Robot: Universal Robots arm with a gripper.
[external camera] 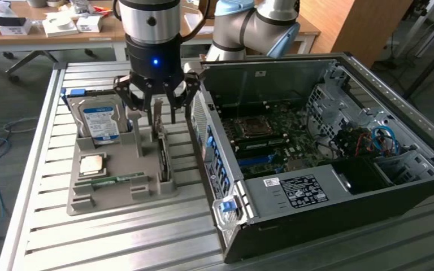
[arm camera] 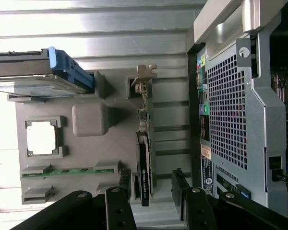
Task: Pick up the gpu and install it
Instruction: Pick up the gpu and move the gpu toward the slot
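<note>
Grey moulded tray (external camera: 119, 199), and there is the gpu (arm camera: 145, 143), standing on its long edge in a slot on the side of the tray nearest the computer case (external camera: 293, 192). The gripper (external camera: 156, 116) hangs right over that slot, jaws spread wide and gripping nothing. From the wrist, the card's dark edge runs into the gap between the two black fingers (arm camera: 119, 203), closer to one than the other, and neither visibly touches it.

The card is thin and dark, with a black shroud along part of it, some green board showing, and a pale metal bracket (arm camera: 144, 74) at the end towards the hard drive (external camera: 100, 121).

Also in the tray are a processor (external camera: 92, 164) and a green memory stick (external camera: 113, 179). Tray and open case sit on a ribbed aluminium table (external camera: 126, 243). Behind it stands a wooden desk (external camera: 51, 36) with boxes, and cables trail on the floor at the exterior view's left.
</note>
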